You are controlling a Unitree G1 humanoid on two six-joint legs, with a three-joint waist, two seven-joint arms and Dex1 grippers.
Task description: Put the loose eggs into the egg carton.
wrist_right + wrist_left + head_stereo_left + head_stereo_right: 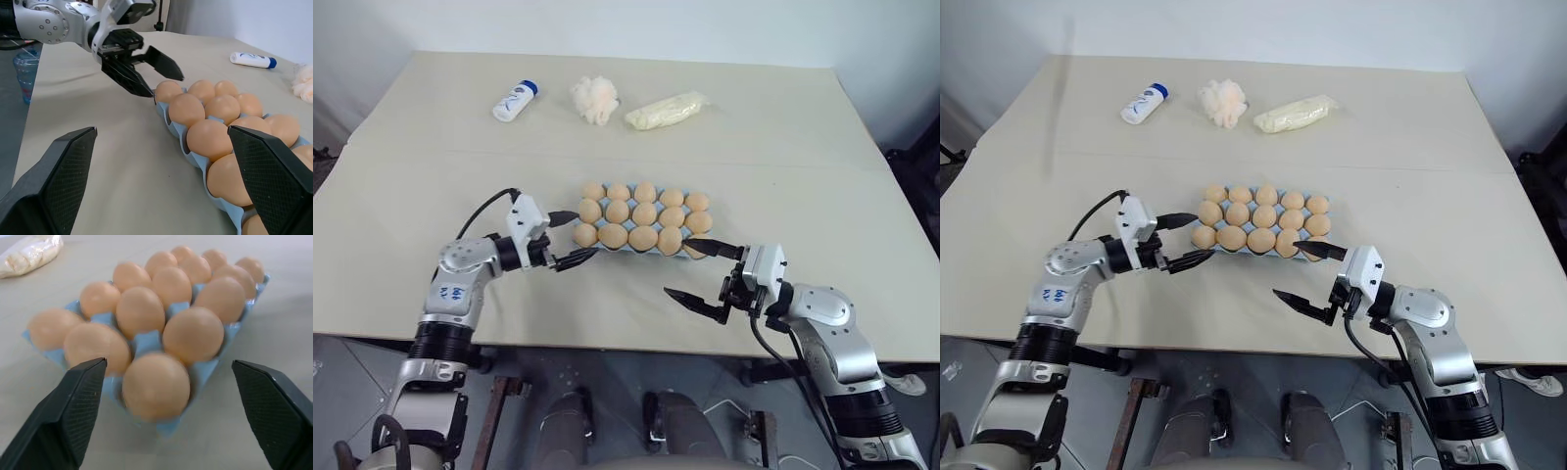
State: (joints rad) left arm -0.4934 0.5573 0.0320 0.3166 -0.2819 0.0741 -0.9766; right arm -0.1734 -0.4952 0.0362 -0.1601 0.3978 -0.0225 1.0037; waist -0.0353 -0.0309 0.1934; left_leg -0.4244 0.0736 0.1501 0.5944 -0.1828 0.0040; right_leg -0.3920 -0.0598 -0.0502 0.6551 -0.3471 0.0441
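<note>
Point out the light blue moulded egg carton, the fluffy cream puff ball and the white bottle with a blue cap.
light blue moulded egg carton (pixel 146 341), left wrist view, divider peak.
fluffy cream puff ball (pixel 595 99), left eye view, centre.
white bottle (pixel 513 102), left eye view, body.

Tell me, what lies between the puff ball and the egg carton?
Only bare table between the puff ball and egg carton, seen from the head views.

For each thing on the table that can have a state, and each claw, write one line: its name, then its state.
egg carton: lidless, every visible cup filled
eggs: seated in the cups, none loose on the table
left claw: open, empty, at the carton's end
right claw: open wide, empty
white bottle: lying on its side, capped
</note>
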